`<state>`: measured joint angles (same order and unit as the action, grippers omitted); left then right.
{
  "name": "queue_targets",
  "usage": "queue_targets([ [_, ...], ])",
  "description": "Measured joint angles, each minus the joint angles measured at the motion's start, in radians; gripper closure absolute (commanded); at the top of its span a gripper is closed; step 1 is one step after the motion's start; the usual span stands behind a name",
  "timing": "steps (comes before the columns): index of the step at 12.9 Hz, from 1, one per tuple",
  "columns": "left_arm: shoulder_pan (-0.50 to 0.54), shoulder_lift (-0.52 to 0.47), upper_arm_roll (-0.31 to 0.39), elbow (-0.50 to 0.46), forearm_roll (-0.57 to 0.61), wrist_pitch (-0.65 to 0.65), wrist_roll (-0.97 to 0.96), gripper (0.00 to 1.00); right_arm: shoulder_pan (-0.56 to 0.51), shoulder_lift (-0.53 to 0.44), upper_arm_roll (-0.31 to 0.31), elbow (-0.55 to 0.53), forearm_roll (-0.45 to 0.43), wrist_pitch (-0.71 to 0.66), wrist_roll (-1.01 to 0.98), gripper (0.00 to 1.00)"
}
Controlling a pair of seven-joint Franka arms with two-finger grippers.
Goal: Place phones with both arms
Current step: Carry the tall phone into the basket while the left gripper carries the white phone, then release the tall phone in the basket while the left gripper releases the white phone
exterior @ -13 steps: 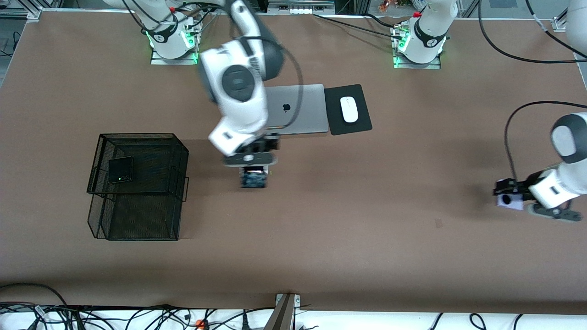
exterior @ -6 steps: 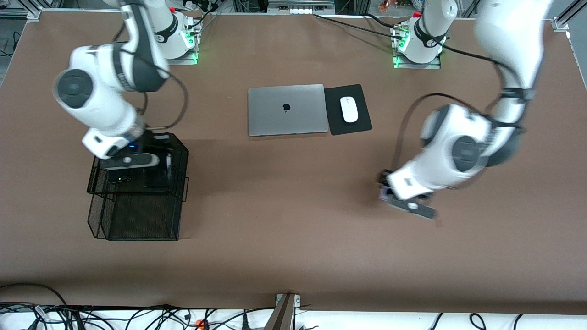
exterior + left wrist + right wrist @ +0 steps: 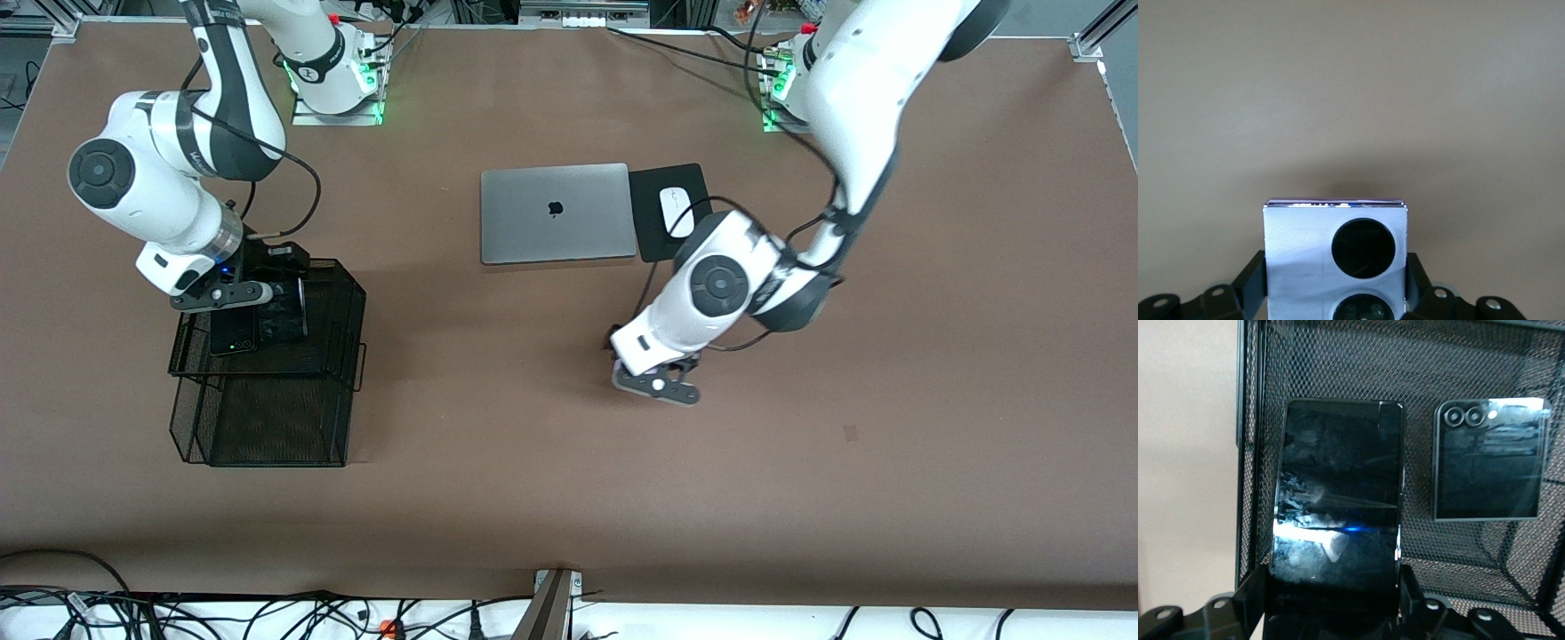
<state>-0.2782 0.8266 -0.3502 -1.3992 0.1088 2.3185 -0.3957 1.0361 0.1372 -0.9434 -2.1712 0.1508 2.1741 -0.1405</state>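
My right gripper (image 3: 283,298) is shut on the long slim black phone (image 3: 290,313) and holds it over the upper tier of the black mesh basket (image 3: 353,298). In the right wrist view the slab (image 3: 1336,520) sits between the fingers (image 3: 1251,593), beside the small squarish black phone (image 3: 1488,460) that lies in the basket. That phone shows its green dot in the front view (image 3: 233,336). My left gripper (image 3: 633,360) is over the bare table middle. It is shut on the lavender-white phone (image 3: 1336,260), whose two black circles face the wrist camera. The hand hides that phone in the front view.
A closed silver laptop (image 3: 558,213) lies mid-table toward the bases. Beside it is a black pad (image 3: 649,200) with a white mouse (image 3: 673,209), partly covered by the left arm. The basket's lower tier (image 3: 267,427) opens toward the front camera.
The right arm swung from the table middle to the basket with the slim phone. The left arm swung from its end of the table toward the middle with the lavender phone.
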Motion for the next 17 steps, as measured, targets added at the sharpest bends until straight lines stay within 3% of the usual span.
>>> queue_targets([
  [2,-0.046,0.075,0.003,0.012,0.001,0.094,-0.083,0.90,0.002,0.009,0.000,-0.004,0.000,0.039,0.001,1.00],
  [5,-0.135,0.104,0.037,0.024,0.001,0.112,-0.164,0.89,0.002,0.049,0.000,-0.005,0.000,0.121,0.003,1.00],
  [6,-0.146,0.106,0.043,0.024,0.001,0.112,-0.171,0.84,0.002,0.063,0.000,-0.006,0.000,0.130,0.004,1.00],
  [7,-0.150,0.108,0.046,0.025,0.001,0.112,-0.172,0.56,0.001,0.076,0.000,-0.006,0.003,0.133,0.005,1.00],
  [8,-0.150,0.111,0.048,0.026,0.001,0.112,-0.172,0.01,0.001,0.088,0.000,-0.006,0.014,0.134,0.007,0.73],
  [9,-0.149,0.113,0.052,0.027,0.001,0.112,-0.172,0.00,0.001,0.098,0.000,-0.007,0.033,0.134,0.007,0.21],
  [10,-0.149,0.113,0.053,0.030,0.001,0.112,-0.172,0.00,0.001,0.106,0.000,-0.007,0.046,0.135,0.007,0.01],
  [13,-0.136,0.102,0.057,0.050,0.001,0.087,-0.172,0.00,0.001,0.113,0.000,-0.006,0.082,0.135,0.007,0.00],
  [17,-0.063,-0.048,0.064,0.087,0.002,-0.243,-0.172,0.00,0.001,0.111,0.000,0.040,0.084,0.105,0.007,0.00],
])
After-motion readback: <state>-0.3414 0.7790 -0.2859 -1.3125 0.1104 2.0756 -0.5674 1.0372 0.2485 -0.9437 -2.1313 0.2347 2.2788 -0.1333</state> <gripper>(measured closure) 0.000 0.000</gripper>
